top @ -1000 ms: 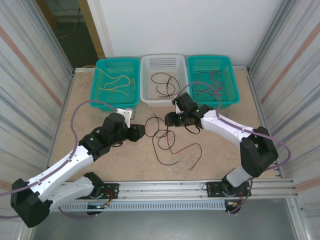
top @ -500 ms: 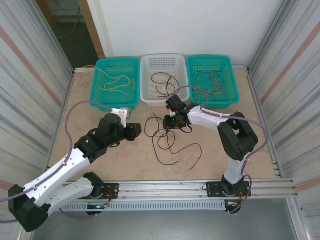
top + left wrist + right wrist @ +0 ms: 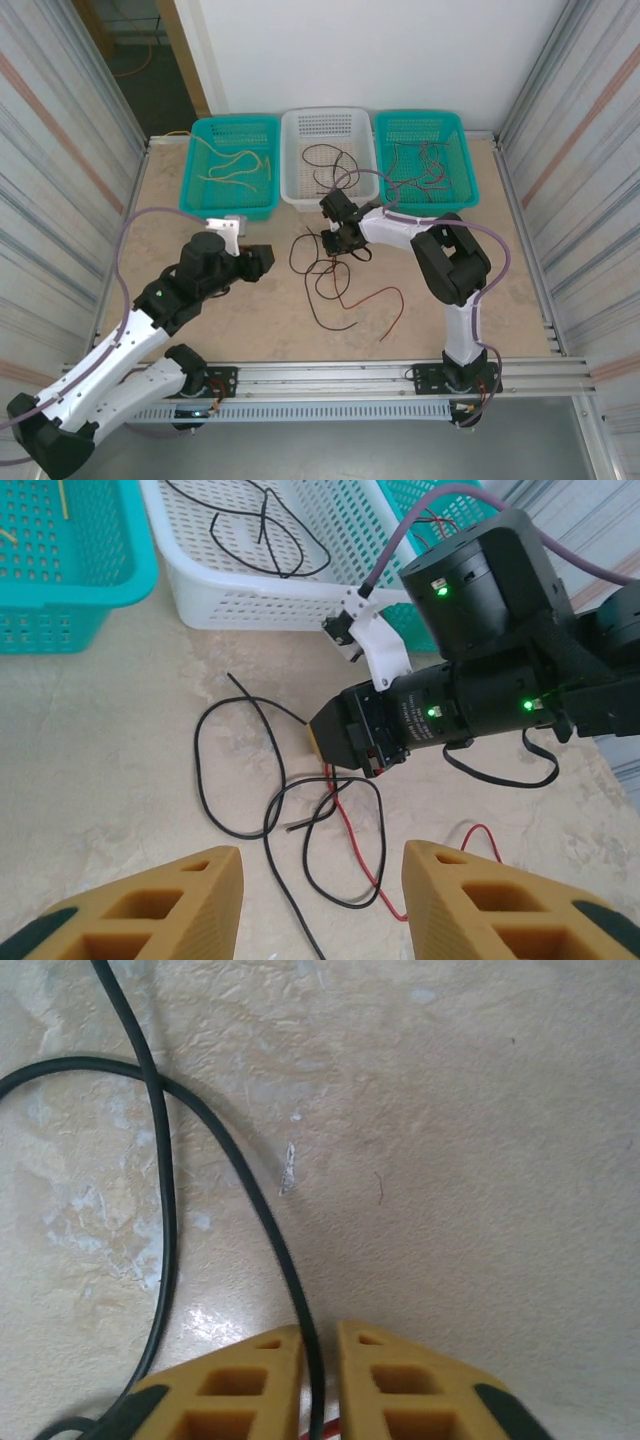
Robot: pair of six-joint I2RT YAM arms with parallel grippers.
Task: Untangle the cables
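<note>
Black cable (image 3: 283,1260) between right claw's closing fingers, left claw (image 3: 320,858) apart nearby, bare tabletop (image 3: 250,330) toward near rail (image 3: 330,375)

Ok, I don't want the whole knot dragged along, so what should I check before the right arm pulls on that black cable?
1. Grip: not yet; the right gripper is still closing on the black cable, which runs between its fingers.
2. Only one strand pinched: cannot tell; a bit of red shows low between those fingers.
3. Helper free: ok; the left gripper is open and empty, hovering above the table.
4. Strands separated: not ok; black strands cross each other and the red cable.
5. Room to pull: ok; bare table lies on the near side.
</note>
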